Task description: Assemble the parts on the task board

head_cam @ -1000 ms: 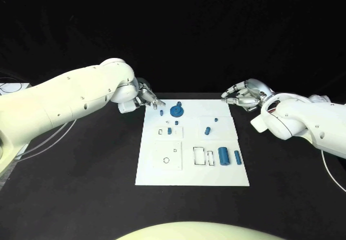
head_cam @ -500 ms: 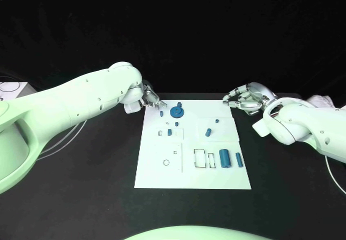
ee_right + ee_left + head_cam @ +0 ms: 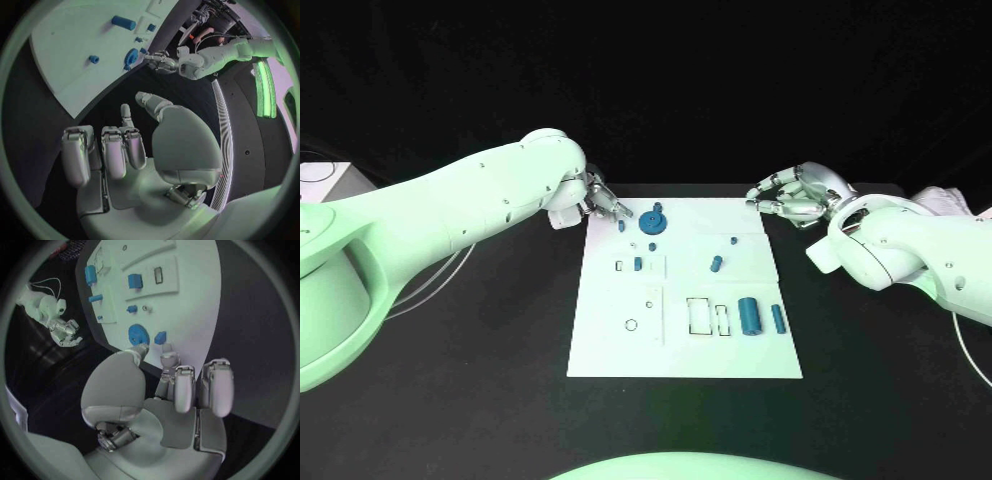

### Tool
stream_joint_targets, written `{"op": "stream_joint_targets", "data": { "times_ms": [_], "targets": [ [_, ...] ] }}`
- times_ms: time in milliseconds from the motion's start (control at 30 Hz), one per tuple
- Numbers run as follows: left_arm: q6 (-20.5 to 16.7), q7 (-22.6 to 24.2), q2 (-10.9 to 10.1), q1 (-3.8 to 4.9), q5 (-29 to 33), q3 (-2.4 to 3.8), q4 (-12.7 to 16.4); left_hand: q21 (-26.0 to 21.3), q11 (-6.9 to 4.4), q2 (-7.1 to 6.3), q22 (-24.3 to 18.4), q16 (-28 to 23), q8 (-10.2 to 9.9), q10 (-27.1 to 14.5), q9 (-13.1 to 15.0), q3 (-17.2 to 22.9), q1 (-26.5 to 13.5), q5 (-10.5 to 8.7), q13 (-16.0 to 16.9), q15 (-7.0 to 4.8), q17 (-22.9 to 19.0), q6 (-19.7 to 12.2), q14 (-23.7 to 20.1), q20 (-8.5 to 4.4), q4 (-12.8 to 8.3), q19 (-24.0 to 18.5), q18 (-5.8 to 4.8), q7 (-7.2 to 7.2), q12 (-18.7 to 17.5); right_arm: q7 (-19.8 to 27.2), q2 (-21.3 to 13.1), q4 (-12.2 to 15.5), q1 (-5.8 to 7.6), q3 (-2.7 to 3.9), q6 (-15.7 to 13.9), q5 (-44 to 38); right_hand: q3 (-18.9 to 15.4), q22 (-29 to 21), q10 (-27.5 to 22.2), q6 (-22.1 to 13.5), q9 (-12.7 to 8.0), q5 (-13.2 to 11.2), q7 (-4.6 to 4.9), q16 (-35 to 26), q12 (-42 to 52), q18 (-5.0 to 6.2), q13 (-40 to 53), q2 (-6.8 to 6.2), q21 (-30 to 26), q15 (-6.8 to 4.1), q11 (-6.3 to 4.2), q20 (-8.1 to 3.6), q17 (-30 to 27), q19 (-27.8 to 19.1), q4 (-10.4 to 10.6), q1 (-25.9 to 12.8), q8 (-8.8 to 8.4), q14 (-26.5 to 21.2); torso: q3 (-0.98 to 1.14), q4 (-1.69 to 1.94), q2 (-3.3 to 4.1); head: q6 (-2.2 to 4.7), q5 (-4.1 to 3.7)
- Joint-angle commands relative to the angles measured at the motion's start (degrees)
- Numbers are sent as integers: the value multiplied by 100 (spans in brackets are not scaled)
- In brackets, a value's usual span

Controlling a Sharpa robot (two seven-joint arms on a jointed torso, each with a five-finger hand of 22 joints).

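Left hand [image 3: 600, 200]: your fingers [image 3: 185, 387] hang apart, holding nothing, at the task board's [image 3: 687, 340] far-left corner.
Right hand [image 3: 790, 196]: curled inward, empty, off the far-right corner.
Parts [image 3: 751, 316]: on the board.

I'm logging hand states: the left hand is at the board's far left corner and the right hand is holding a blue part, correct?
Not quite. The right hand holds nothing: the right wrist view shows its fingers empty, off the task board. The left hand is at the far left corner.

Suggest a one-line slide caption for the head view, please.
Both hands, left and right, hover empty at the far corners of the white task board with its blue parts.
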Motion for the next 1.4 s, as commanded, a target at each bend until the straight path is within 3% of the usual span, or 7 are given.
{"op": "stream_joint_targets", "data": {
  "times_ms": [33, 1400],
  "targets": [
    [60, 92, 5, 1, -87, 0, -18, 3, 22, -13, 680, 16, -39, -8, -10, -14, -27, -15, 1, 26, 1422, 2, 564, 39, 27, 84, 37, 12, 41, 90, -10, 17, 6, 4, -18, 8, 5, 1336, 607, -19, 5, 6, 15, 21, 22, 37, 1509, -10, -20, 31, 26, 27, 1508, 471, 14, -12, -40, 607, -5, 3, -4, -10, -9],
    [417, 206, 75, -13, 49, -93, -74, 17, -10, 109, 710, 56, -58, 27, -88, 130, 271, -1, 43, 6, 1475, 79, 583, 35, -36, 100, 32, -24, 100, 74, 9, 1, 24, 4, 3, 10, 10, 1344, 607, -16, 9, 16, 17, 21, 22, 33, 1509, -5, -7, 31, 27, 26, 1508, 478, 12, 4, -54, 607, -3, 3, -7, -73, -11]
  ]
}}
